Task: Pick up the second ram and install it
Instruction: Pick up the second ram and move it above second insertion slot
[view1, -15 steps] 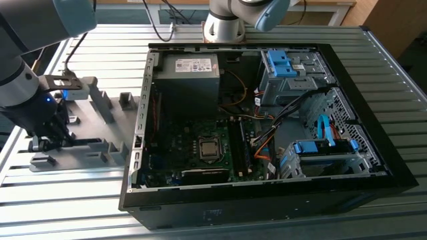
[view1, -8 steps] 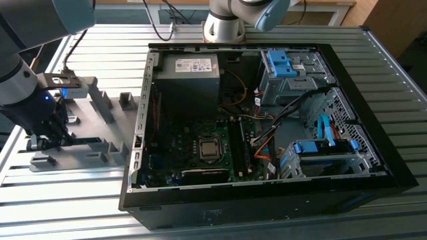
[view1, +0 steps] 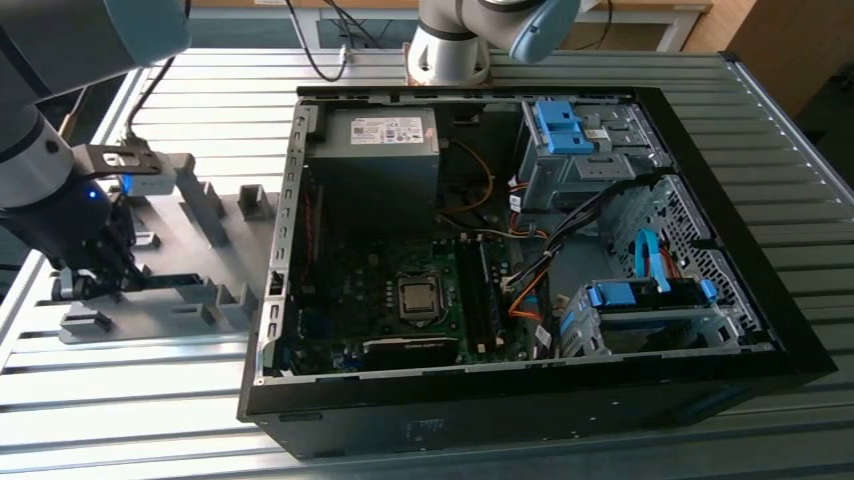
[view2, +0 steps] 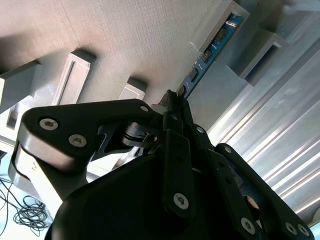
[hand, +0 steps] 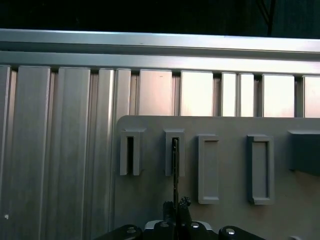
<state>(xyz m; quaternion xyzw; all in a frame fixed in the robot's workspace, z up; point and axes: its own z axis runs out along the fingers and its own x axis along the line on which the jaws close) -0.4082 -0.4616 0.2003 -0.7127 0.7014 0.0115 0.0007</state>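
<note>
The second ram (view2: 212, 47) is a thin dark stick with a bluish board face. It lies over the grey holder plate (view1: 180, 225) at the exterior view's left. In the first wrist view the ram (hand: 175, 172) shows edge-on, its far end in the slot of a grey holder block (hand: 174, 152). My gripper (view2: 174, 102) is shut on the stick's near end, with both black fingers pressed against it. In the exterior view the gripper (view1: 114, 283) hangs low over the plate, and the ram (view1: 167, 281) runs from it toward the computer case.
The open black computer case (view1: 534, 400) lies to the exterior view's right of the plate. Inside are the motherboard, its CPU socket (view1: 418, 297), long memory slots (view1: 483, 290), cables and blue drive brackets (view1: 561, 125). Several empty grey holder blocks (hand: 260, 170) stand on the plate. The table is ribbed metal.
</note>
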